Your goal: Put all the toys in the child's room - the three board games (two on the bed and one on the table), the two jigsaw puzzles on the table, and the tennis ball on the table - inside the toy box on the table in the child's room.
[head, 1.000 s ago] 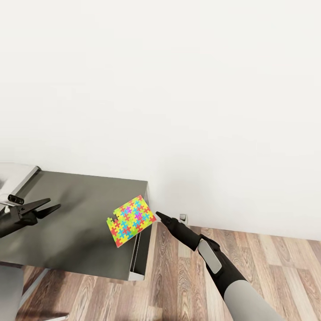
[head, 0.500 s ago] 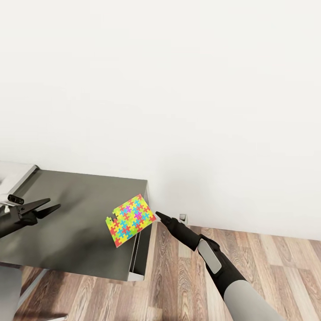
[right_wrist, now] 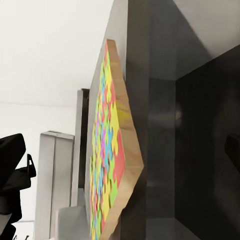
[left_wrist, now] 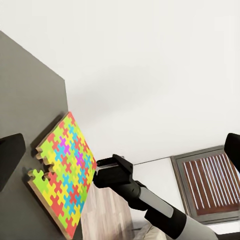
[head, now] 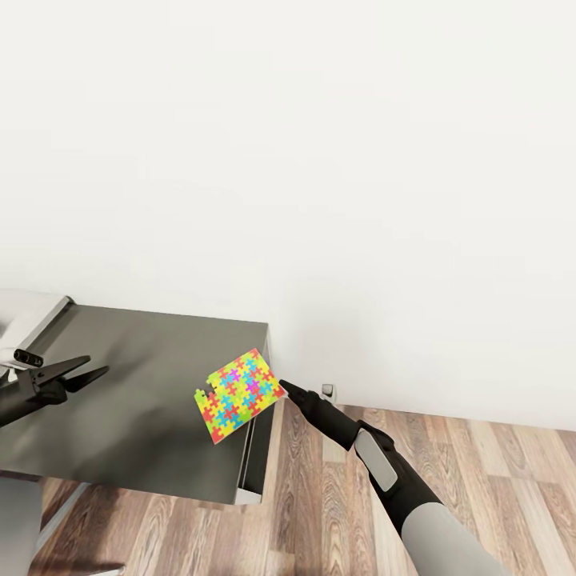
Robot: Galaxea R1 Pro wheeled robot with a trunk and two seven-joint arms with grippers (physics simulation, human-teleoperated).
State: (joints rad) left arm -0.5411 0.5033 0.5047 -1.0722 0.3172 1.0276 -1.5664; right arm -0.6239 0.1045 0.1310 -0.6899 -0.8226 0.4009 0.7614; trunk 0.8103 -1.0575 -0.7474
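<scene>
While the right gripper [head: 286,387] looks spread open, the jigsaw puzzle [head: 238,394] has stayed put; left gripper [head: 80,372] spread.

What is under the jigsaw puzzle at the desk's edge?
The jigsaw puzzle lies on the dark-grey desk section, one corner jutting past the edge toward the right gripper. Wood floor lies below. The desk surface beneath it is covered.

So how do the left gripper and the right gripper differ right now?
The left gripper hangs over the dark table top with its fingers spread and nothing between them, while the right gripper sits off the table's end, over the wood floor. The left one is well apart from the jigsaw puzzle; the right one's tip is at the puzzle's overhanging edge. Both are black and point toward the puzzle.
</scene>
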